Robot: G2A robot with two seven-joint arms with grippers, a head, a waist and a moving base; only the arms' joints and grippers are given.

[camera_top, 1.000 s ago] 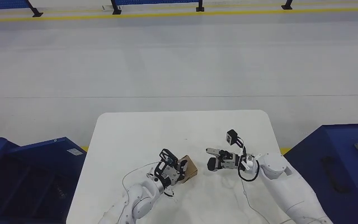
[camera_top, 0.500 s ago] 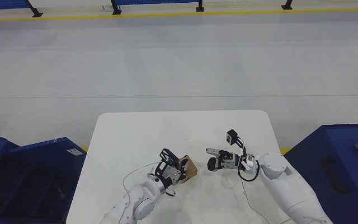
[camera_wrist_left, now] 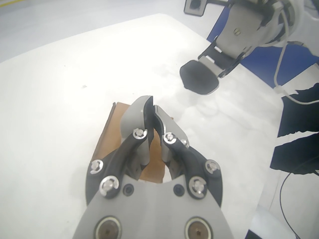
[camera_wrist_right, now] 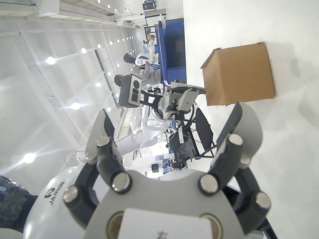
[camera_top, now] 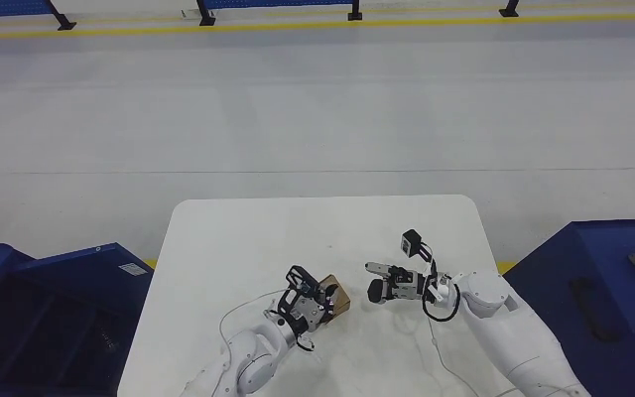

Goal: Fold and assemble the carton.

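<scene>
One carton (camera_top: 336, 298) near 6 o'clock on tabletop (camera_top: 248, 238) | left fingers (camera_wrist_left: 134, 118) pressed together, resting on its top | right fingers (camera_wrist_right: 249, 125) spread, at carton's 3 o'clock, apart | step: likely steadying for folding | next: left gripper must open and back away.

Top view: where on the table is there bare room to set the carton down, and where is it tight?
Bare: the far half of the table, from its far edge to the carton, and the strip along its left edge beside the left arm. Crowded: the narrow gap between the carton, touched from above by the shut left gripper, and the open right gripper.
</scene>
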